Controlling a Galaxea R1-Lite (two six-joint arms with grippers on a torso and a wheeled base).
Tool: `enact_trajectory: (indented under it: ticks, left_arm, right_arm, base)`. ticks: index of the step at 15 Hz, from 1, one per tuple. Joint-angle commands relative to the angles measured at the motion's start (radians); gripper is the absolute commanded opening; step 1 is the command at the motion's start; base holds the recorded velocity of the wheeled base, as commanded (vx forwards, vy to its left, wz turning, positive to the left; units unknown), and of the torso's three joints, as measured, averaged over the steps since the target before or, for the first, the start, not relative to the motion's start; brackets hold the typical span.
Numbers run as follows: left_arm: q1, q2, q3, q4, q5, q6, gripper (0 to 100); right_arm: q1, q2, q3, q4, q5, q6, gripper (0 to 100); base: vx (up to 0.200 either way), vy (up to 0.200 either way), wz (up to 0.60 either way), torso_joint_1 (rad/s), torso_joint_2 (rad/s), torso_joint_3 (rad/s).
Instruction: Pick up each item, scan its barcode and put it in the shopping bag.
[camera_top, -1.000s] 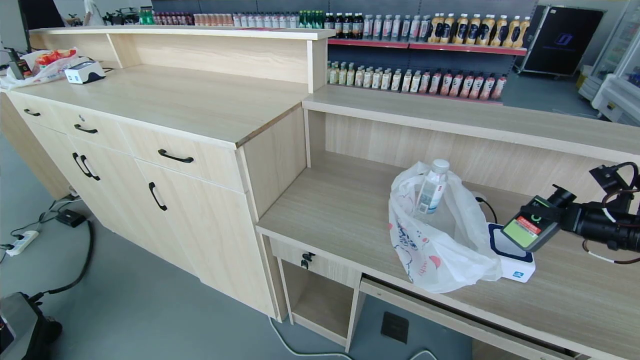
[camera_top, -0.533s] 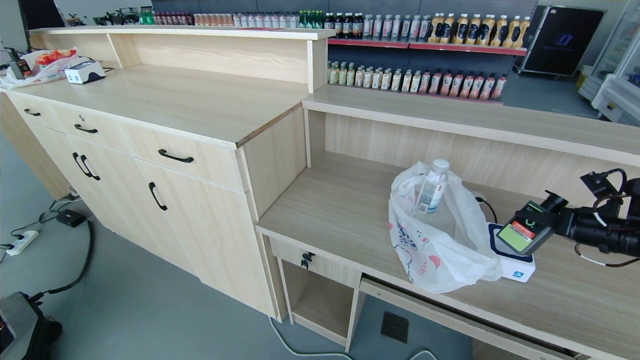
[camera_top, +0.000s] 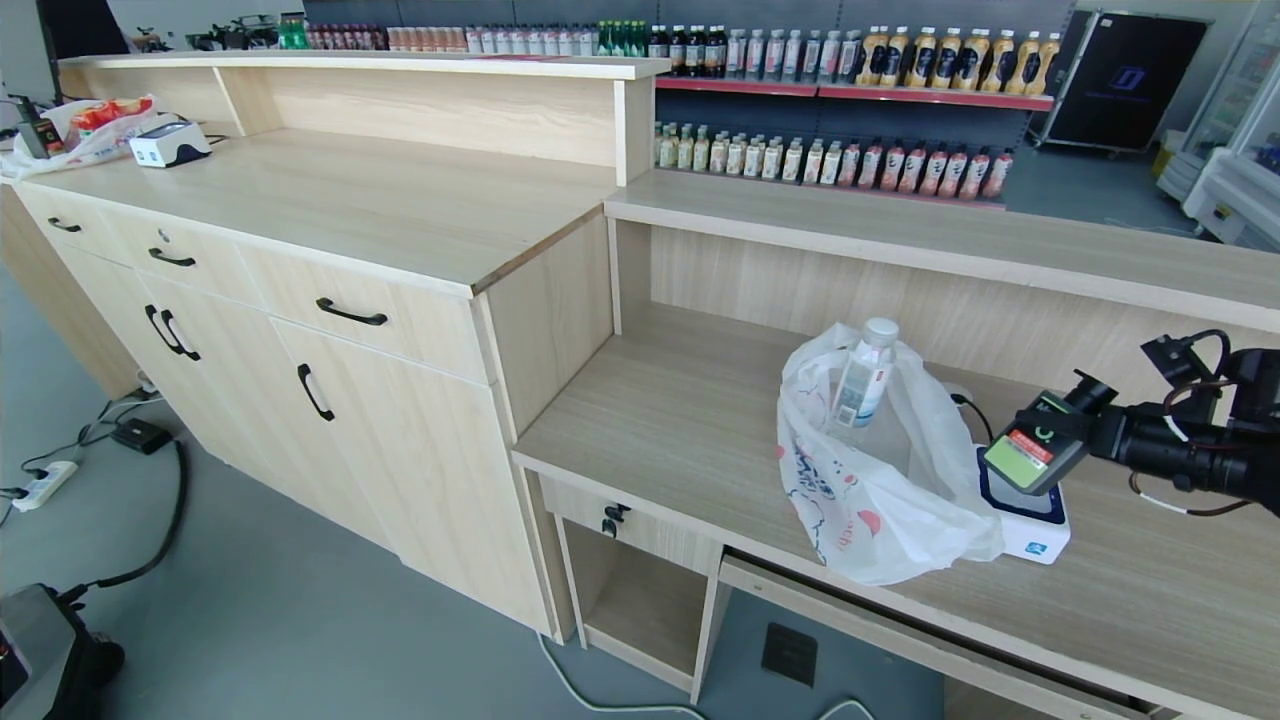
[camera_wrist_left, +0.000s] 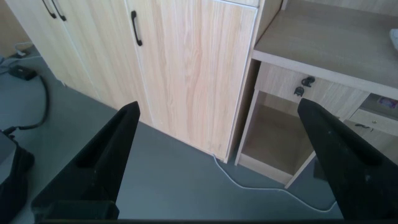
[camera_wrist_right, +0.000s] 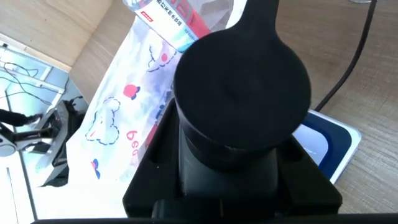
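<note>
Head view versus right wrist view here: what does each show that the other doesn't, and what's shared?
The head view adds the right gripper shut on a green-and-red box, and the drink shelves behind the counter. The right wrist view adds a strip of floor with thin cables past the counter edge. Shared: the shopping bag, the bottle standing in it, and the scanner beside the bag.

The right arm (camera_top: 1180, 455) above the desk (camera_top: 680, 410) is black and round like a thick pipe. Thin black wires (camera_top: 1195, 345) curl on top of it, and another thin wire loops under it. The left end effector (camera_wrist_left: 217, 104) has two flat black fingers (camera_wrist_left: 99, 162) with pointed tips.
</note>
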Motion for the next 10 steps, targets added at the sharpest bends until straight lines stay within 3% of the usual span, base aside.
enact_trajectory:
  ticks: [1,10]
  left_arm:
    - [0.001,0.0,0.0,0.0,0.0,0.0,100]
    - [0.001,0.0,0.0,0.0,0.0,0.0,100]
  right_arm:
    - [0.017,0.025,-0.007,-0.006,0.0,0.0,0]
    - [0.037,-0.041,-0.005,-0.025,-0.017,-0.023,0]
  base:
    - [0.0,0.0,0.0,0.0,0.0,0.0]
    - [0.0,0.0,0.0,0.0,0.0,0.0]
